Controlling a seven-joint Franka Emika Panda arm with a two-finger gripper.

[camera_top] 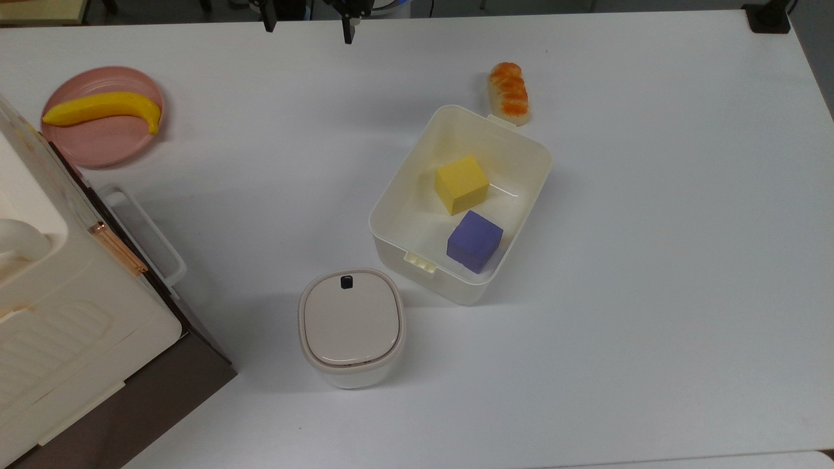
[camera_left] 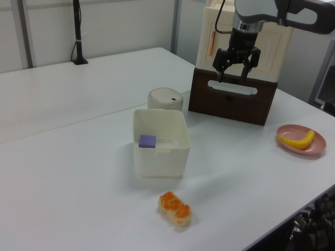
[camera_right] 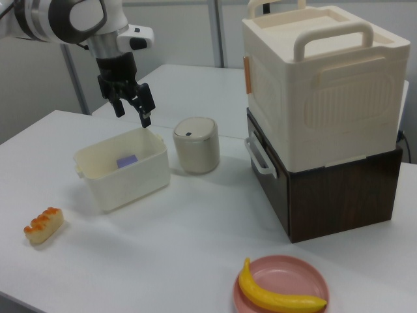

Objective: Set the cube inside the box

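So the yellow cube [camera_top: 461, 184] is sitting inside the box [camera_top: 397, 194], flat on the floor of it, in the half toward 12 o'clock in the top view. The purple cube [camera_top: 475, 240] is in there too, just beside it at about 5 o'clock from the yellow one, close enough that I can't tell if the corners touch.

The gripper [camera_top: 307, 21] is hanging in the air way up at the 12 o'clock edge of the top view, well apart from the box, fingers spread wide with nothing between them. In the left view it [camera_left: 235, 63] hangs in front of the big white-and-brown appliance [camera_left: 238, 99].

Other stuff on the table [camera_top: 651, 260]: a white canister [camera_top: 352, 327] with a black button, just beside the box at roughly 7 o'clock from it. A toy bread roll lies right off the box's 12 o'clock corner. A banana [camera_top: 103, 108] on a pink plate [camera_top: 104, 142] sits over at 10 o'clock.
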